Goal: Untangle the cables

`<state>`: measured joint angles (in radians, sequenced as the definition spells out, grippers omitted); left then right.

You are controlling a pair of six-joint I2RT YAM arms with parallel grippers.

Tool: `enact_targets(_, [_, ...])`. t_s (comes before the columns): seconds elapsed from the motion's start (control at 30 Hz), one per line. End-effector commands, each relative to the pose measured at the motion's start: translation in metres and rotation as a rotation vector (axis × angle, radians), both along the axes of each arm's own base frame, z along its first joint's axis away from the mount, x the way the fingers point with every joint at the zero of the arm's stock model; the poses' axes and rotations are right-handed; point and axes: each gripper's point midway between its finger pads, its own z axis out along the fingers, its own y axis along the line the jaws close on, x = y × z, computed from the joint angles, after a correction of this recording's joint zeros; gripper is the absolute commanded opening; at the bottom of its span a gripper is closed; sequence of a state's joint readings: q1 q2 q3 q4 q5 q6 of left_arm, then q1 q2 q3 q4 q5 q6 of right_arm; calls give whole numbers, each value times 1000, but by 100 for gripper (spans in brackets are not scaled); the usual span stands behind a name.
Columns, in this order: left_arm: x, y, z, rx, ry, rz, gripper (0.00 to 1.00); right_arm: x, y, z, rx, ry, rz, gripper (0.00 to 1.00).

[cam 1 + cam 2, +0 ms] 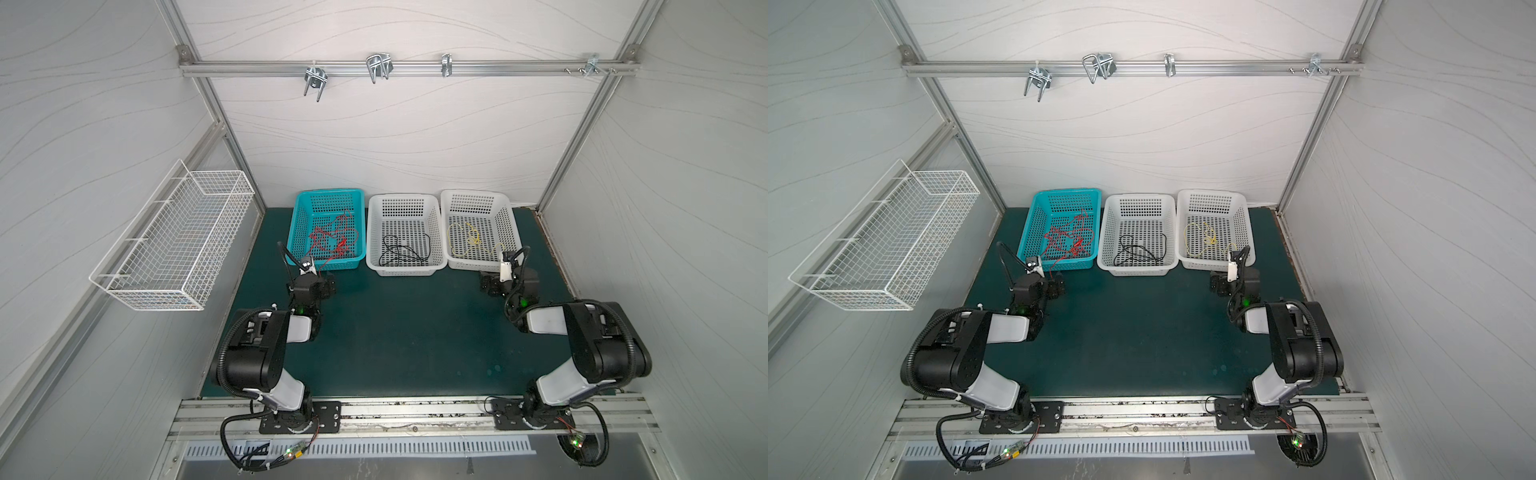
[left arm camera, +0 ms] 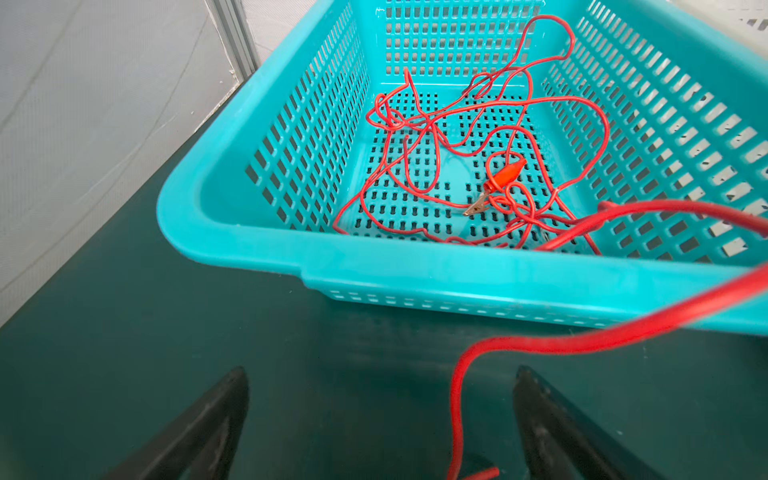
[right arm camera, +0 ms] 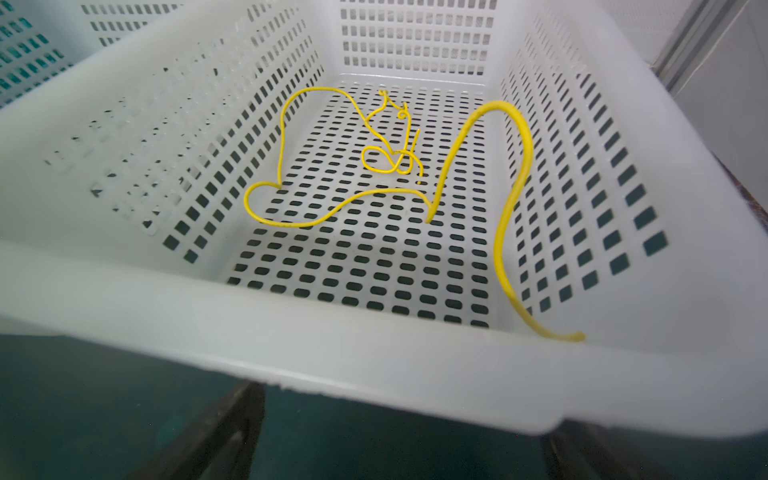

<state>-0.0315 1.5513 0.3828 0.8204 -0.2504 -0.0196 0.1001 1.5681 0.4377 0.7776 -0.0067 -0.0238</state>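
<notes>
The cables lie apart in three baskets. The red cable [image 1: 332, 239] [image 2: 457, 137], with its red alligator clip [image 2: 505, 174], sits loosely tangled in the teal basket [image 1: 328, 192] [image 2: 415, 270]. One red strand [image 2: 457, 395] trails over the front rim onto the mat between my left fingers. My left gripper [image 1: 328, 286] [image 2: 381, 374] stands open, touching nothing. The black cable [image 1: 399, 253] is coiled in the middle white basket [image 1: 403, 197]. The yellow cable [image 1: 467, 237] [image 3: 374, 195] lies in the right white basket [image 1: 473, 192] [image 3: 374, 353], one end on the front rim. My right gripper [image 1: 488, 284] [image 3: 405, 411] is open before it.
All three baskets stand in a row at the back of the green mat [image 1: 407, 332]. A white wire basket [image 1: 174, 237] hangs on the left wall. Metal hooks [image 1: 378, 66] hang from a rail high on the back wall.
</notes>
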Motion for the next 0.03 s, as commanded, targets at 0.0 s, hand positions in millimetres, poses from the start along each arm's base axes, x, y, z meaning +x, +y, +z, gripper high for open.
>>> enact_targets(0.0, [12,3,19,-3,-72,11,100,4,0,4,-1,-9,11,99])
